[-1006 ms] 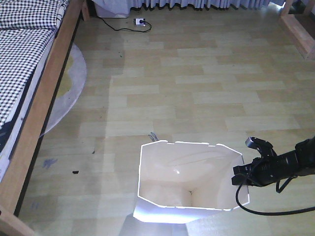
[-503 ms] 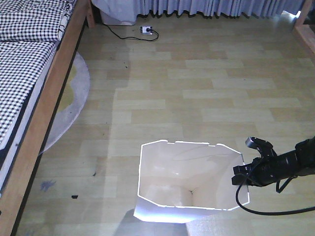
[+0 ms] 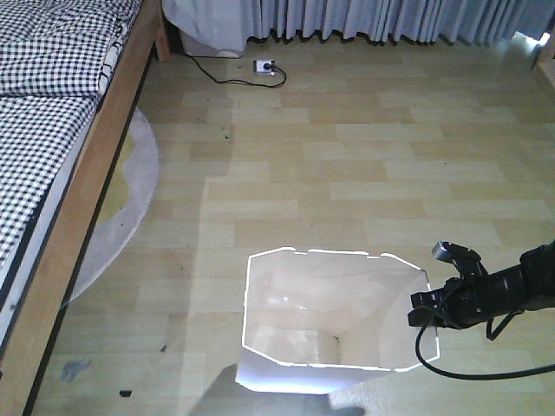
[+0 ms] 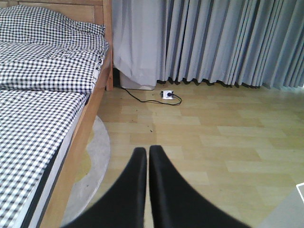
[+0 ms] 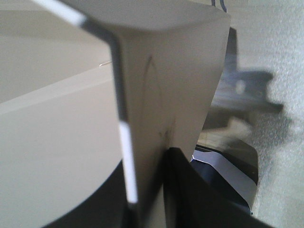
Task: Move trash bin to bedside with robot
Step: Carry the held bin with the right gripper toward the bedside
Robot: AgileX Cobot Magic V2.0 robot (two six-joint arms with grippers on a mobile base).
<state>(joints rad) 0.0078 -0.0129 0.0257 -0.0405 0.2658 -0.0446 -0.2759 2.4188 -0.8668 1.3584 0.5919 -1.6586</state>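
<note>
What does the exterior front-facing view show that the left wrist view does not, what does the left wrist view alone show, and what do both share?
Only the front-facing view shows the open mouth of the trash bin and the right gripper clamped on its right rim. Only the left wrist view shows the left gripper, fingers together and empty, and the pillow end of the bed. Both show the bed's checked bedding, the grey rug beside it, the white power strip with its black cable, the curtains and the wooden floor.
</note>
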